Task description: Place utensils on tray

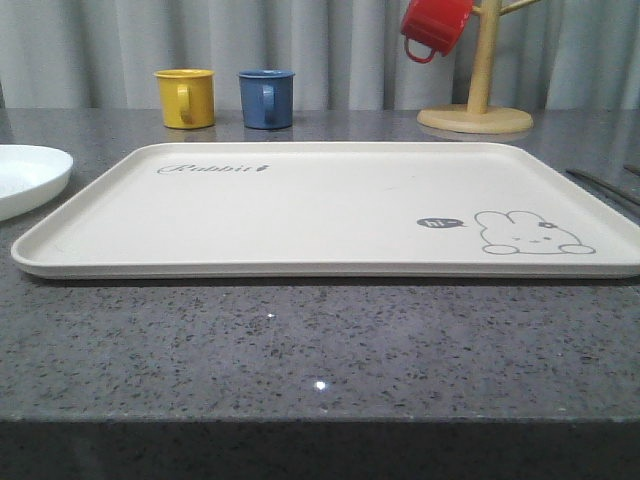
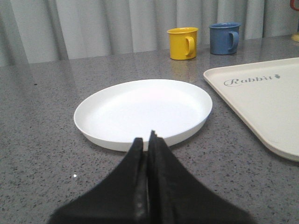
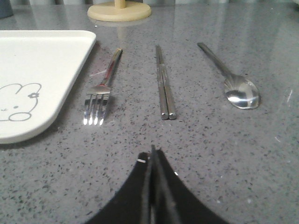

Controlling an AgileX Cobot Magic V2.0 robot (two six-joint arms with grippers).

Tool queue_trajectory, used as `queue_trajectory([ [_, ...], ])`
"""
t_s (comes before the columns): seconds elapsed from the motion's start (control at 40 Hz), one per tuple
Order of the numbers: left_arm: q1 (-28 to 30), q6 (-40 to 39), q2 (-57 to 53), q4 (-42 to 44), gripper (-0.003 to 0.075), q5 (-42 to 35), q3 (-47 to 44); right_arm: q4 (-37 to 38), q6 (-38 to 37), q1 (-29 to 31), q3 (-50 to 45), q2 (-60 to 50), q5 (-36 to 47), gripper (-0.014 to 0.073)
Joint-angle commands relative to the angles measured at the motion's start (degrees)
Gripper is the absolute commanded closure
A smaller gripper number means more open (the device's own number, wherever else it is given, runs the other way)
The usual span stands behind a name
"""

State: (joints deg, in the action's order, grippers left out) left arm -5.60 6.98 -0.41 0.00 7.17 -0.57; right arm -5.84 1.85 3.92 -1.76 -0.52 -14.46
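Note:
The cream tray point(image 1: 330, 215) with the rabbit drawing lies bare in the middle of the grey counter. To its right lie a steel fork point(image 3: 100, 91), a pair of steel chopsticks point(image 3: 164, 84) and a steel spoon point(image 3: 236, 86), side by side; a thin sliver of the chopsticks point(image 1: 603, 187) shows in the front view. My right gripper point(image 3: 153, 151) is shut and empty, just short of the chopsticks' near ends. A white plate point(image 2: 142, 112) sits left of the tray point(image 2: 261, 105). My left gripper point(image 2: 145, 139) is shut and empty, at the plate's near rim.
A yellow mug point(image 1: 186, 97) and a blue mug point(image 1: 267, 98) stand behind the tray. A wooden mug tree point(image 1: 478, 100) at the back right holds a red mug point(image 1: 435, 25). A grey curtain closes the back.

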Motion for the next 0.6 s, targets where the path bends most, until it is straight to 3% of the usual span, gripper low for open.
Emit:
queue_trajectory([
  [0.0,0.18,-0.41,-1.35,-0.58,0.0738,-4.74,0.17,0.39,0.35,0.32,0.24,-1.00,5.28,0.0715],
  [0.225,0.18,-0.41,-1.35,-0.42,0.0738,-7.75,0.17,0.39,0.35,0.32,0.24,-1.00,7.48,0.0715],
  [0.375,0.18,-0.41,-1.35,0.00,0.0738,-17.25,0.17,-0.11,0.35,0.32,0.35,-1.00,9.95,0.0715],
  [0.5,0.18,-0.41,-1.35,0.00,0.0738,-27.87,1.66,-6.41,0.35,0.32,4.00,-1.00,11.48,0.0715],
  [0.575,0.18,-0.41,-0.97,0.00,0.0738,-26.95,5.04,-7.96,0.35,0.32,8.62,-1.00,8.96,0.0715],
])
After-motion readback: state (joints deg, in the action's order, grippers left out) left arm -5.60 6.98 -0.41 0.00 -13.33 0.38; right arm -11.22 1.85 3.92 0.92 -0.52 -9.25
